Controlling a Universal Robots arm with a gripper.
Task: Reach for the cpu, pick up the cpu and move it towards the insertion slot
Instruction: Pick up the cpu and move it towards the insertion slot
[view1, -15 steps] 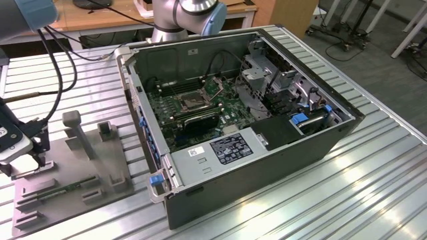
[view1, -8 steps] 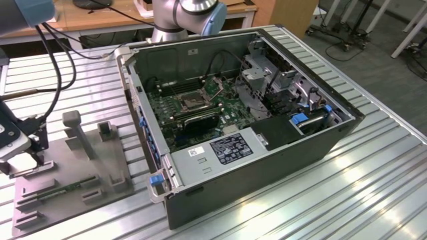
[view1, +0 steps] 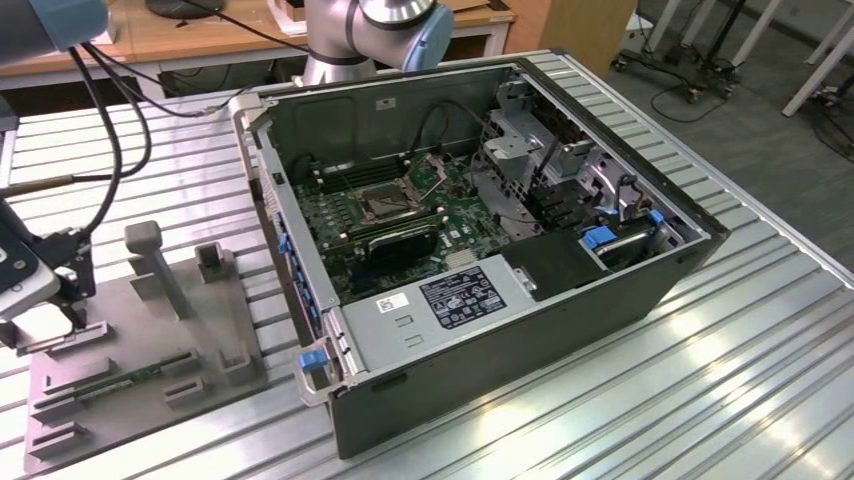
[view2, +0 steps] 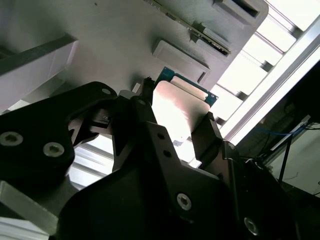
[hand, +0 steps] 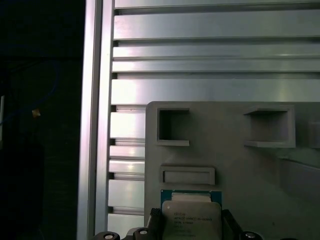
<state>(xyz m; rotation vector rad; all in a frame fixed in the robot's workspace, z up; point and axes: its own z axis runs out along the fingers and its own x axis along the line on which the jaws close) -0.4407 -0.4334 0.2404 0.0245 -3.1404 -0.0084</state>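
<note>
At the fingertips of the gripper (hand: 191, 223), in both wrist views, the cpu (hand: 191, 219) lies with its silvery top toward the camera and its green rim showing. Two dark fingers (hand: 154, 221) stand against its opposite edges, so the jaws are closed to the chip's width and grip it. Whether the chip is lifted clear of the surface beneath it cannot be told. In the second wrist view the cpu (view2: 182, 100) glares pale between the black fingers (view2: 208, 127) of the gripper (view2: 177, 109). Just beyond the chip is a low rectangular block (hand: 187, 175) on the grey fixture plate (hand: 225, 150), and farther on are two square recesses (hand: 172, 125) in the same plate. Past the plate's edge run the aluminium slats of the table (hand: 200, 50). In the exterior view the gripper (view1: 47, 325) hangs low over the fixture plate (view1: 120, 345) at the exterior view's left, near a narrow green circuit strip (view1: 127, 380) seated in the plate. Well apart from it, toward the exterior view's right, stands the open computer case (view1: 534, 330). Inside lies the green motherboard (view1: 400, 235), which bears the insertion slot (view1: 378, 205), a dark square socket in a metal frame. Behind the case rises the arm's base (view1: 360, 40), in front of a wooden desk (view1: 200, 35).
</note>
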